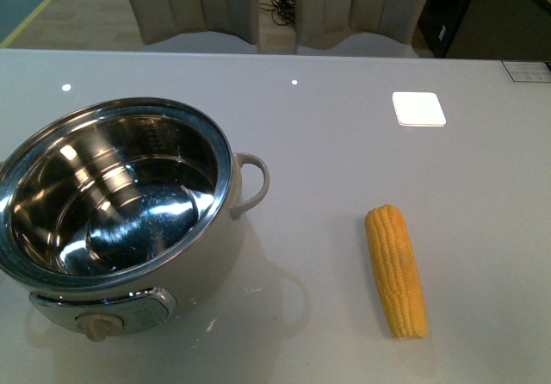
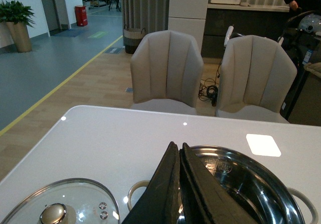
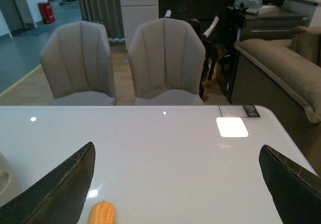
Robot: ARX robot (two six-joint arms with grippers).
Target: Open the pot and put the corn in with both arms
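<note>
Pot (image 1: 215, 255): stands uncovered at the front left of the white table (image 1: 344, 169); its steel interior is empty. The glass lid (image 2: 55, 204) lies flat on the table just beside it. The corn (image 1: 396, 270) lies to the pot's right, well apart, with bare tabletop between them. Left gripper (image 2: 179, 146): clenched on nothing, held level, high and short of the pot on the robot's side. Right gripper (image 3: 176, 148): released, spread wide held level, high and short of the corn on the robot's side.
</note>
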